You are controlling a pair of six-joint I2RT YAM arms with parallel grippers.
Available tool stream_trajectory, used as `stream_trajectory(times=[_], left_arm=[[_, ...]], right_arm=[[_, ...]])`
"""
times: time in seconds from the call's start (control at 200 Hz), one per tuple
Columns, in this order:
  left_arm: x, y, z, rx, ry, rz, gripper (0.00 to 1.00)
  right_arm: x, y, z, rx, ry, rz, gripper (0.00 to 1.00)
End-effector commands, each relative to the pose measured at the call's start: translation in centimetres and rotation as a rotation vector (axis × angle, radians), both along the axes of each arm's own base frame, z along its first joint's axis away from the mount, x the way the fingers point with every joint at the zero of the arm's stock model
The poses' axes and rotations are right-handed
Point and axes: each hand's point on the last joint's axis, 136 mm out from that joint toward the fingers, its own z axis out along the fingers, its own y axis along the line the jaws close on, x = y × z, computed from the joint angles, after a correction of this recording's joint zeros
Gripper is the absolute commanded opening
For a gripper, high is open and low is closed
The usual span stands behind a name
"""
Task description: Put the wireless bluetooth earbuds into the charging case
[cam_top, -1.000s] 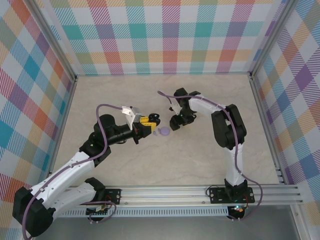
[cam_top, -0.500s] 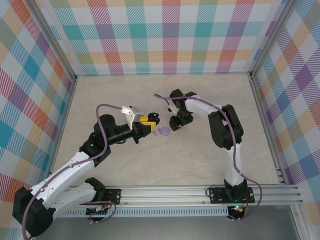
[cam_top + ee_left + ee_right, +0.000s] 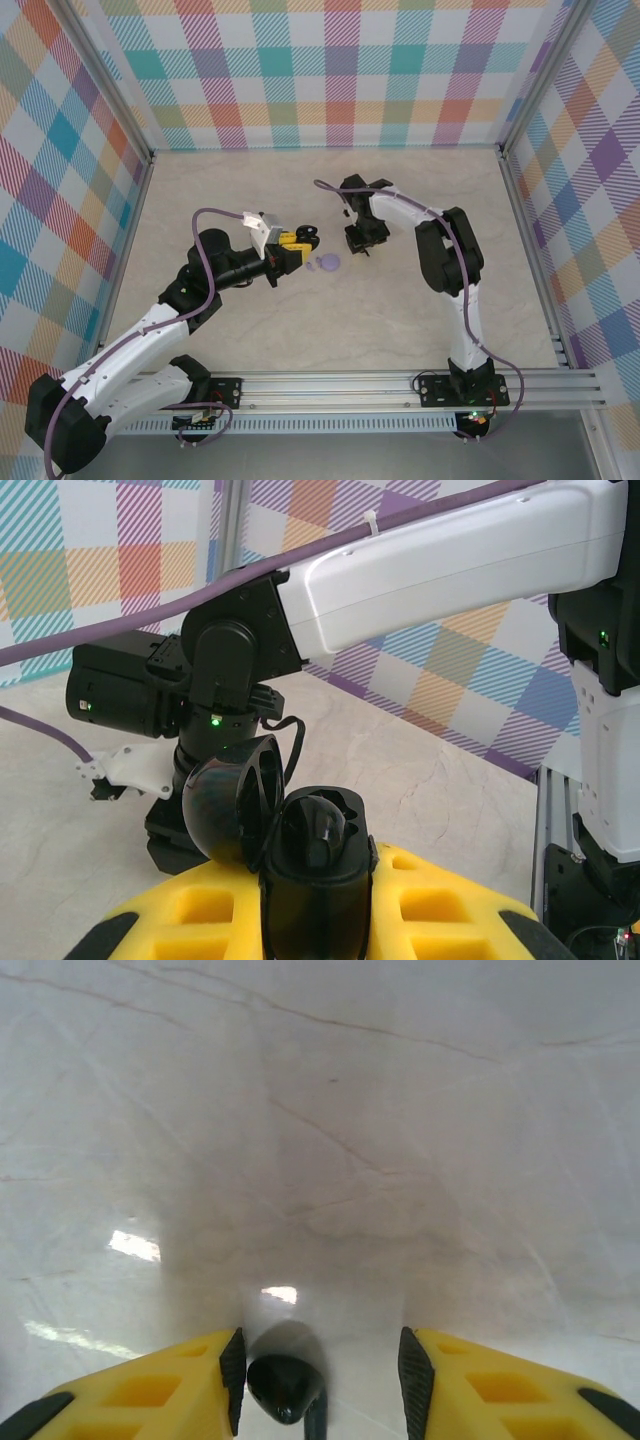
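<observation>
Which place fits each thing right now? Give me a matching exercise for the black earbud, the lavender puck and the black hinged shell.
1. black earbud
2. lavender puck
3. black hinged shell

A. gripped in the left gripper, lid open
B. lying free on the table
C. on the table between the right gripper's open jaws

Pairs: 1-C, 2-B, 3-A

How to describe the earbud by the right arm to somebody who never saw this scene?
Find the marble table, then the right arm's two yellow fingers over it. The earbud lies between them, close to one finger: a tiny glossy black drop, unlike the pale stone around it.
</observation>
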Motion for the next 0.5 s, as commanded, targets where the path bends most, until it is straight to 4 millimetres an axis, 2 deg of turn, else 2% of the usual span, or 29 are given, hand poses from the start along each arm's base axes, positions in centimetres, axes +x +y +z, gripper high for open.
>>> stream_trajectory(times=[0.0, 0.285, 0.495], left_arm=[[-0.4, 0.1, 1.2, -0.011, -0.036, 0.0, 0.06], [-0.5, 0.1, 1.2, -0.013, -0.036, -0.001, 0.06], [-0.4, 0.0, 1.3, -0.014, -0.039, -0.004, 0.06]], right_arm=[[0.3, -1.0, 0.4, -0.032, 0.003, -0.077, 0.46], [-0.3, -0.1, 3.0, 0.05, -0.001, -0.08, 0.5], [-1.2, 0.5, 3.7, 0.099, 0.036, -0.162, 0.49]])
